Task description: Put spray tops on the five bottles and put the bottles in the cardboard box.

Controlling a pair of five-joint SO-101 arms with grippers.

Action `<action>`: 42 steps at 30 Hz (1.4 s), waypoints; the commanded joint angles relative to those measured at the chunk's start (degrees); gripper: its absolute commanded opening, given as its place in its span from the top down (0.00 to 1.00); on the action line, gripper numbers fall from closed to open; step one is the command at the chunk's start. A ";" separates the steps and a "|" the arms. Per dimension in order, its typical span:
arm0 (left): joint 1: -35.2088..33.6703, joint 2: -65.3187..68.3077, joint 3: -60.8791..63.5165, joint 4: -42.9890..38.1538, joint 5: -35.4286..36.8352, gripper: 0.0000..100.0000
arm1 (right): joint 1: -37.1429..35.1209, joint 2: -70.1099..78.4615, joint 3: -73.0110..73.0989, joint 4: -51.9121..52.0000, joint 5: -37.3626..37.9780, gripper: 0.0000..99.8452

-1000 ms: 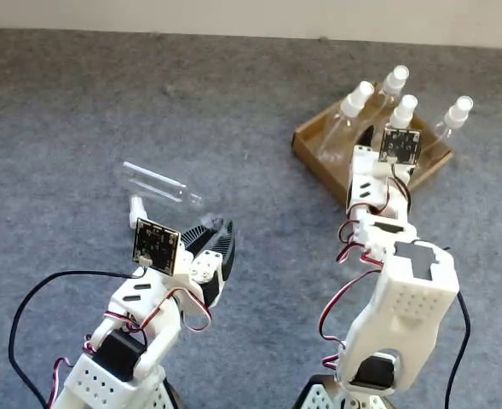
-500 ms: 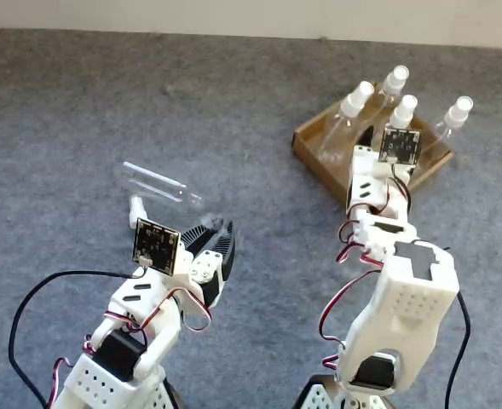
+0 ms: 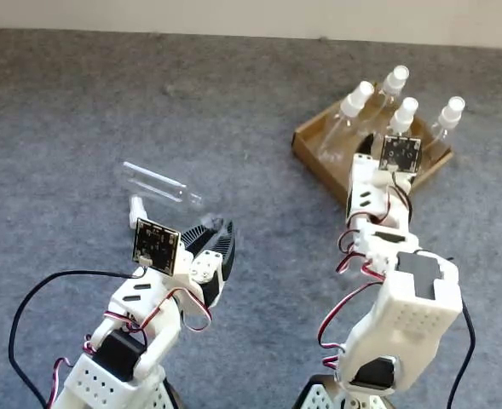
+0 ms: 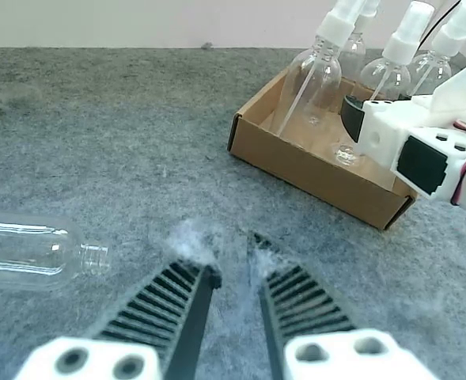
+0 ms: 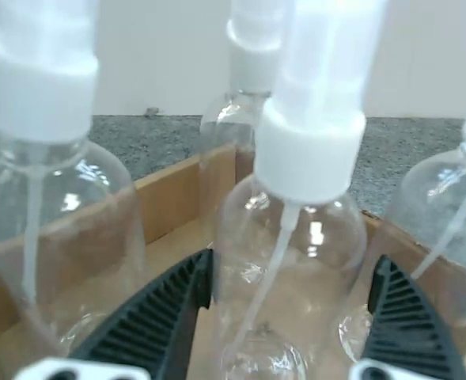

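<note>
Left tool, seen from above, sits near an uncapped bottle lying on the counter beside a loose spray top. Four capped bottles stand in the cardboard box.

From the left wrist, its fingers are slightly apart, empty.

From the right wrist, the right tool is spread either side of one boxed bottle; a dragging finger could topple it into neighbours.
</note>
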 commanded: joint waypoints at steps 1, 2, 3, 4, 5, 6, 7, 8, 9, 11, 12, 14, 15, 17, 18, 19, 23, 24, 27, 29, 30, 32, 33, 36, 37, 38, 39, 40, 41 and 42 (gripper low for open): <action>-1.10 -0.40 1.19 0.09 0.26 0.99 | 0.22 -3.56 -0.40 -1.01 0.62 0.71; -1.10 -0.40 1.19 0.09 0.26 0.99 | 0.22 -3.56 -0.31 -1.01 0.62 0.71; -1.10 -0.40 1.19 0.09 0.26 0.99 | 0.22 -3.56 -0.31 -1.01 0.62 0.71; -1.10 -0.40 1.19 0.09 0.26 0.99 | 0.22 -3.56 -0.31 -1.01 0.62 0.71; -1.10 -0.40 1.19 0.09 0.26 0.99 | 0.22 -3.56 -0.22 -1.01 0.62 0.71; -1.10 -0.40 1.19 0.09 0.26 0.99 | 0.22 -3.56 0.13 -1.01 0.62 0.71; -1.10 -0.40 1.19 0.09 0.26 0.99 | 0.04 -3.56 0.31 -1.01 0.62 0.70; -1.10 -0.40 1.19 0.09 0.26 0.99 | -0.04 -3.56 0.40 -1.01 0.62 0.69; -1.10 -0.40 1.19 0.09 0.26 0.99 | -0.04 -3.56 0.48 -1.01 0.62 0.66; -1.10 -0.40 1.19 0.09 0.26 0.99 | -0.04 -3.56 0.48 -0.92 0.62 0.63; -1.10 -0.40 1.19 0.09 0.26 0.99 | 0.04 -3.56 0.48 -0.92 0.62 0.63; -1.10 -0.40 1.19 0.09 0.26 0.99 | 0.22 -3.56 0.48 -0.92 0.62 0.63; -1.10 -0.40 1.19 0.09 0.26 0.99 | 0.22 -3.56 0.48 -0.92 0.62 0.63; -1.10 -0.40 1.19 0.09 0.26 0.99 | 0.22 -3.56 0.57 -0.92 0.62 0.63; -1.10 -0.40 1.19 0.09 0.26 0.99 | 0.22 -3.56 0.57 -0.92 0.62 0.63; -1.10 -0.40 1.19 0.09 0.26 0.99 | 0.22 -3.56 0.57 -0.92 0.62 0.63; -1.10 -0.40 1.19 0.09 0.26 0.99 | 0.13 -3.65 0.57 -0.92 0.62 0.63; -1.10 -0.40 1.19 0.09 0.26 0.99 | 0.13 -3.65 0.66 -0.92 0.62 0.63; -1.10 -0.40 1.19 0.09 0.26 0.99 | 0.04 -4.09 2.07 -0.92 0.62 0.63; -1.10 -0.40 1.19 0.09 0.26 0.99 | -0.04 -5.49 3.38 -0.92 0.62 0.63; -1.10 -0.40 1.19 0.09 0.26 0.99 | -0.04 -6.29 3.91 -0.92 0.62 0.63; -1.10 -0.40 1.19 0.09 0.26 0.99 | -0.04 -7.69 4.70 -0.92 0.62 0.63; -1.10 -0.40 1.19 0.09 0.26 0.99 | 0.13 -8.31 4.97 -0.92 0.62 0.63; -1.10 -0.40 1.19 0.09 0.26 0.99 | 0.22 -10.07 6.64 -0.92 0.62 0.63; -1.10 -0.40 1.19 0.09 0.26 0.99 | 0.22 -10.68 7.25 -0.92 0.62 0.63; -1.10 -0.40 1.19 0.09 0.26 0.99 | 0.22 -11.47 7.87 -0.92 0.62 0.63; -1.10 -0.40 1.19 0.09 0.26 0.99 | 0.22 -12.18 8.48 -0.92 0.62 0.63; -1.10 -0.40 1.19 0.09 0.26 0.99 | 0.22 -12.97 9.10 -0.92 0.62 0.63; -1.10 -0.40 1.19 0.09 0.26 0.99 | 0.22 -13.85 9.89 -0.92 0.62 0.63; -1.10 -0.40 1.19 0.09 0.26 0.99 | 0.22 -14.64 10.51 -0.92 0.62 0.63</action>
